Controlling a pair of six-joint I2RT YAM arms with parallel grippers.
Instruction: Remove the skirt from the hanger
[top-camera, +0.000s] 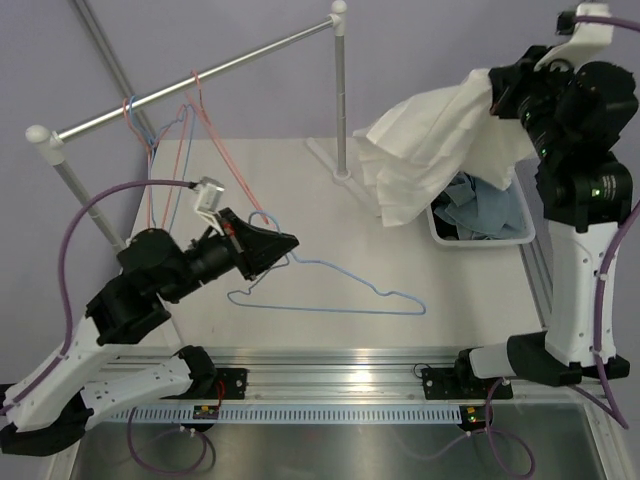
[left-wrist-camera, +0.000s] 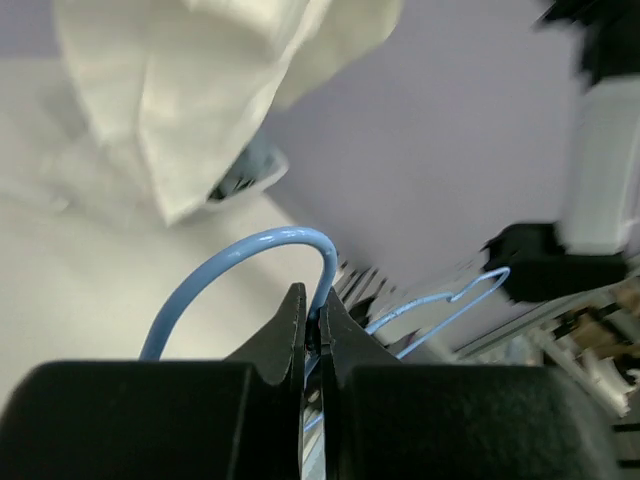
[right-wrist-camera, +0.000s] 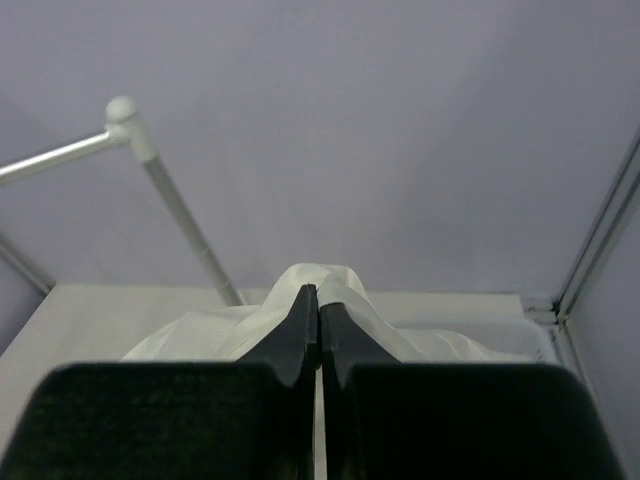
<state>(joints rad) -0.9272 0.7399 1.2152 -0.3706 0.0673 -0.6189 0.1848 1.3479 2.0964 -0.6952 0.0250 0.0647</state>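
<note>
No black skirt shows in any view. A thin pink wire hanger (top-camera: 225, 155) hangs bare from the rail at the back left. My left gripper (top-camera: 285, 245) is shut on the hook of a light-blue wire hanger (top-camera: 330, 290) held up above the table; the left wrist view shows the jaws (left-wrist-camera: 313, 305) pinching that blue hook (left-wrist-camera: 250, 250). My right gripper (top-camera: 495, 90) is raised at the back right and shut on a white skirt (top-camera: 430, 140), which drapes down over the bin. In the right wrist view my right gripper (right-wrist-camera: 318, 300) pinches a fold of the skirt (right-wrist-camera: 200, 335).
A metal clothes rail (top-camera: 240, 55) crosses the back left on an upright pole (top-camera: 341, 100). Another light-blue hanger (top-camera: 150, 135) hangs from it. A white bin (top-camera: 520, 235) at the right holds blue fabric (top-camera: 480, 205).
</note>
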